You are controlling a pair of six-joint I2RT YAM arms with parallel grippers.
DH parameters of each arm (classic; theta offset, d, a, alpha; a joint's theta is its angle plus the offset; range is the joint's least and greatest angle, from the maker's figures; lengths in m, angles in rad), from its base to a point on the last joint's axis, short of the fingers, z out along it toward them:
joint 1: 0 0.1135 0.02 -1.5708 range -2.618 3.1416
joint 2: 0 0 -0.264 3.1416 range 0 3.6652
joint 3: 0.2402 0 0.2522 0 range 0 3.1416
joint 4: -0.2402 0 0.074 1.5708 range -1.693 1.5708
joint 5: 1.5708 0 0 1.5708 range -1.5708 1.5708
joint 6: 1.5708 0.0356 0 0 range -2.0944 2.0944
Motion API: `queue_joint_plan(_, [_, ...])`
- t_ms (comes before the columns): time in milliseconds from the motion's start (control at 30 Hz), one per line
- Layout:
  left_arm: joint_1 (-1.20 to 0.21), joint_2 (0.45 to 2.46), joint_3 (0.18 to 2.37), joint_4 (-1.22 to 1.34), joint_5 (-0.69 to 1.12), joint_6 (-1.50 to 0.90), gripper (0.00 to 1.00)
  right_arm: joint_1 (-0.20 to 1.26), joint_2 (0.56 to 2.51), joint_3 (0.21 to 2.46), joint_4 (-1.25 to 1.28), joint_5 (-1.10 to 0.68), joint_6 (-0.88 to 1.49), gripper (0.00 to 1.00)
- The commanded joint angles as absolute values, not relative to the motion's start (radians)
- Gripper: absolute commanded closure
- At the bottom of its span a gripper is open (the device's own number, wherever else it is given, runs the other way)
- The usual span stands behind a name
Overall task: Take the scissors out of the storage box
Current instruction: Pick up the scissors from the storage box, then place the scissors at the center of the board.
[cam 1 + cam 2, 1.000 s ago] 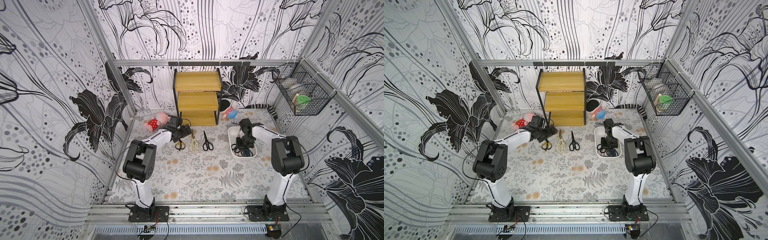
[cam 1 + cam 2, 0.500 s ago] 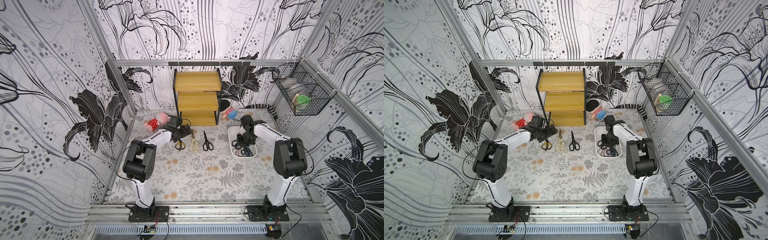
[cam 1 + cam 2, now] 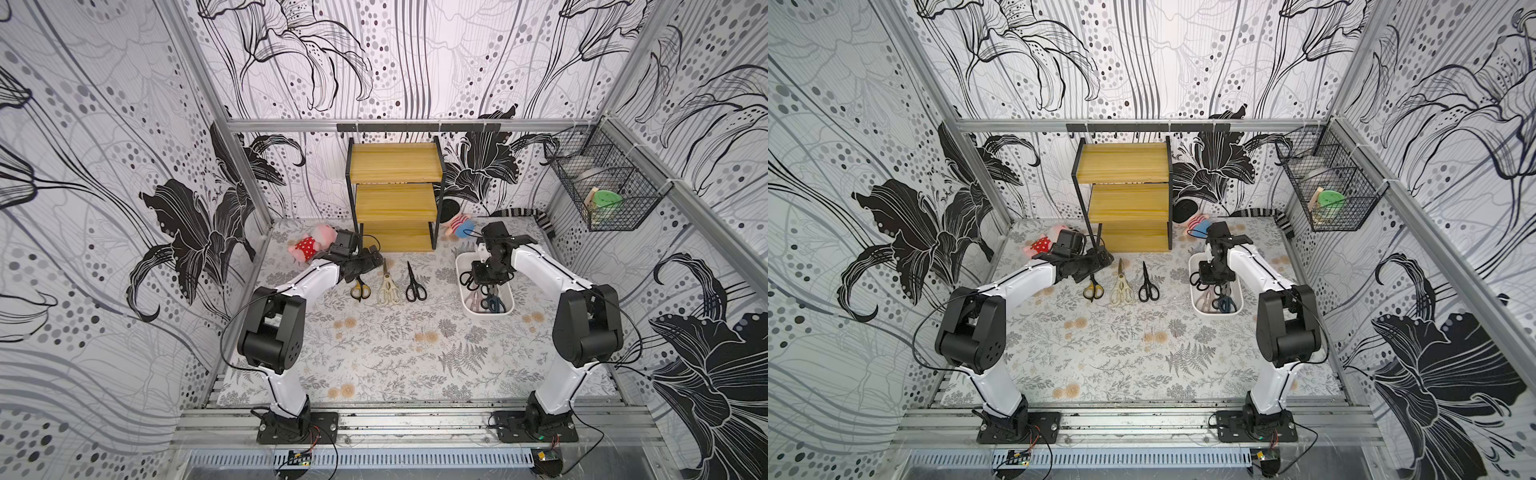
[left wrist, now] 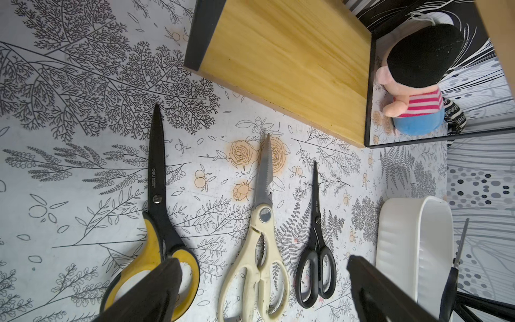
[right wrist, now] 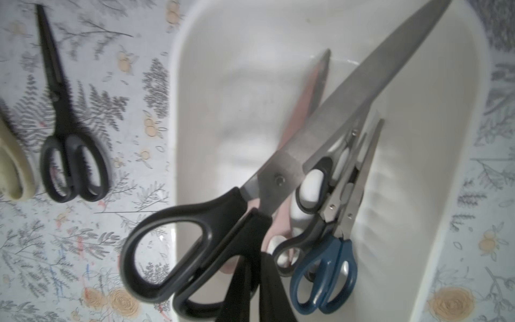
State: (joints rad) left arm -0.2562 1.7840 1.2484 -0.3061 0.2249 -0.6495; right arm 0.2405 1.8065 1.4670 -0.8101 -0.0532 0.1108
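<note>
**A:** Where are the scissors?

**B:** Three pairs lie beside the storage box, more inside it. The right gripper, clamped on the large black pair by its handle, seems ready to lift it out. The left gripper gapes empty.

Both top views are being taken from high at the front, facing down, w/ nearly the same whole cell covered. The table w/ scissors is being seen close by the left wrist cam, the storage box v. close by the right; the small black pair is being shared.
</note>
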Motion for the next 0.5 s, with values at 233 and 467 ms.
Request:
queue_joint_plan(233, [-0.252,1.679,1.189,-0.307,0.171,-0.641,0.02,0.376,1.961,1.651,-0.830,-0.140,-0.034,1.00])
queue_joint_plan(467, [-0.248,1.641,1.140,-0.302,0.144,-0.649,0.02,0.425,2.033,1.693,-0.892,-0.122,-0.124,1.00])
